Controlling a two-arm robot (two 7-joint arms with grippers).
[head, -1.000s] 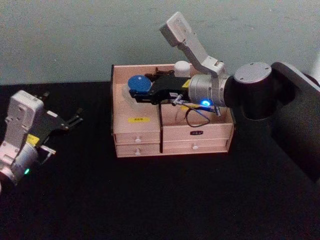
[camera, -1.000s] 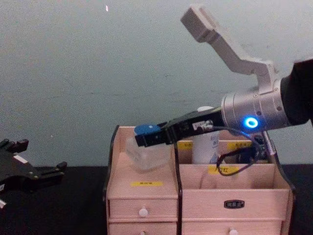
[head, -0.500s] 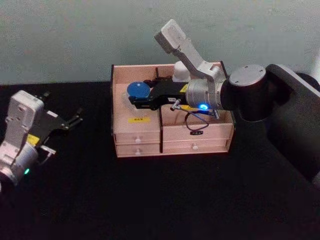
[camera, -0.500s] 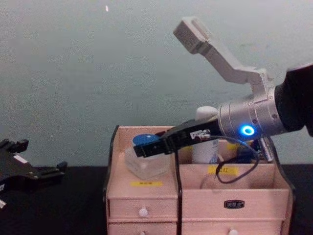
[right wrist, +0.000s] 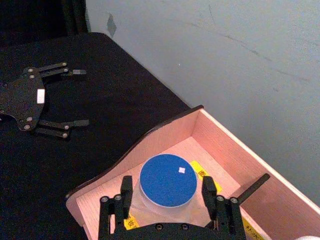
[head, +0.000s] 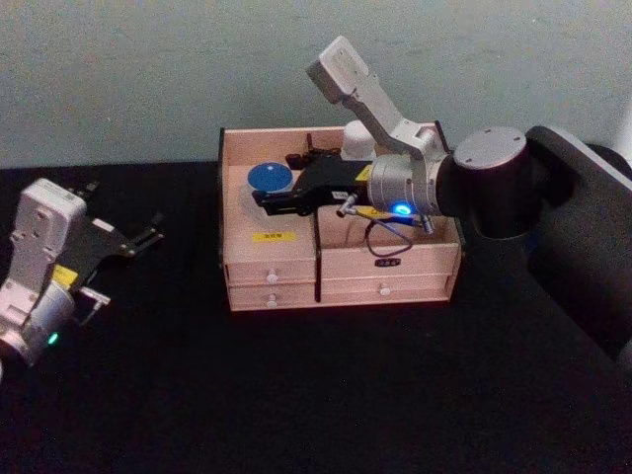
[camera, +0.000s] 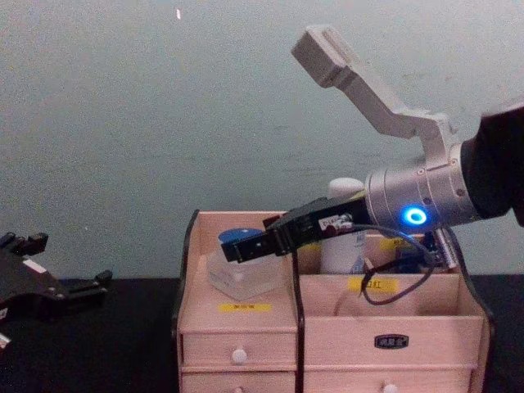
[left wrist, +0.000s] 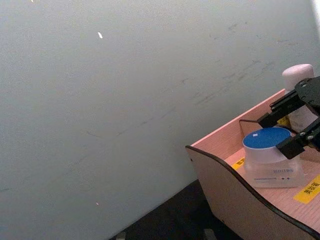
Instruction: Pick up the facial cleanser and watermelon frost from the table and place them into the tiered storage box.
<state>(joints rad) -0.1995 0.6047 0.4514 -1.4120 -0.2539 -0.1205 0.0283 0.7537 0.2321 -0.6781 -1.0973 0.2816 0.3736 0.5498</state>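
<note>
- R pincer (right wrist: 167, 200), black, fingers apart, one each side of the clear squat jar with round blue lid (right wrist: 167, 181). Small gap shows both sides in the R wrist view, so not clamped on it.
- Head view: same pincer (head: 265, 200) reaches in over the box from the right, tips by the jar (head: 270, 178).
- Chest view: pincer (camera: 246, 248) sits level with the jar lid (camera: 237, 237); jar body sits flat on the compartment floor.
- Jar is inside the left-hand compartment of the pale pink-beige wooden tiered storage box (head: 272, 262) w/ dark edges, yellow labels, white-knobbed drawers. Yellow label on the floor just beside the jar.
- White capped bottle (camera: 344, 233) stands upright in a rear compartment on the right half of the box, behind the R arm. Also seen from the L wrist cam (left wrist: 300, 80).
- Thin dark cable loop hangs off the R wrist over the right front compartment.
- L pincer (head: 138, 240), black, fingers spread apart, holds nothing, hangs over the black table (head: 326, 385) well left of the box. R wrist cam catches it too (right wrist: 55, 100).
</note>
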